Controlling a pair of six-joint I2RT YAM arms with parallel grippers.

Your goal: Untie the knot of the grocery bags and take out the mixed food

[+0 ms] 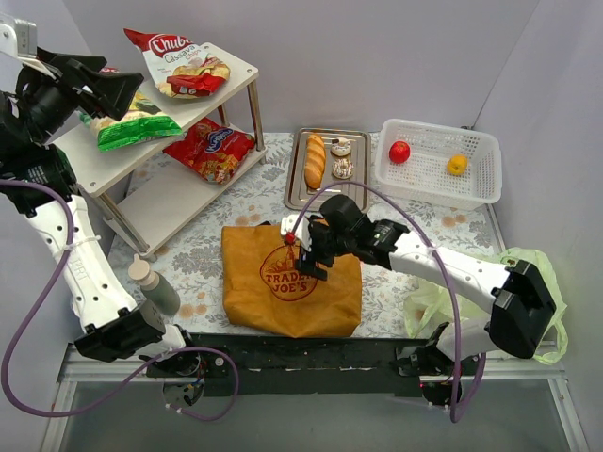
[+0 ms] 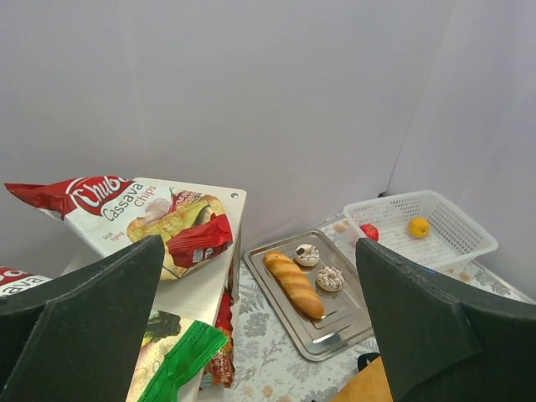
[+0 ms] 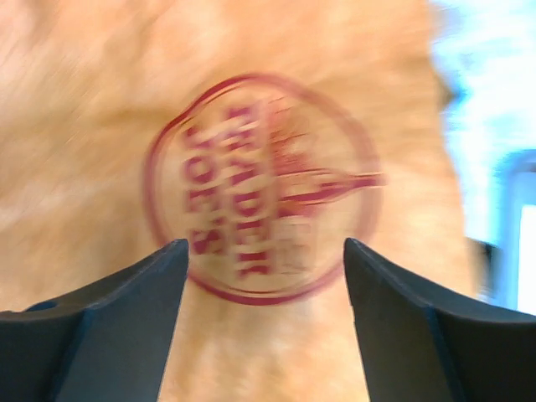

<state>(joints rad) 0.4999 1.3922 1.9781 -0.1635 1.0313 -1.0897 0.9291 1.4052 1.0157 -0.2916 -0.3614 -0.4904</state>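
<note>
Spread hand (image 3: pixel 264 318) over the blurred orange tote's (image 3: pixel 100 100) red logo (image 3: pixel 260 188)

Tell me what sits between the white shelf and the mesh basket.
A metal tray holding the baguette and two donuts; the top view shows it plainly.

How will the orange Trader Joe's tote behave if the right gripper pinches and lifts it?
Likely floppy: the tote lies slumped and creased, so it should drape. Probably light, since it sits fairly flat. The open right gripper may catch only the top layer.
</note>
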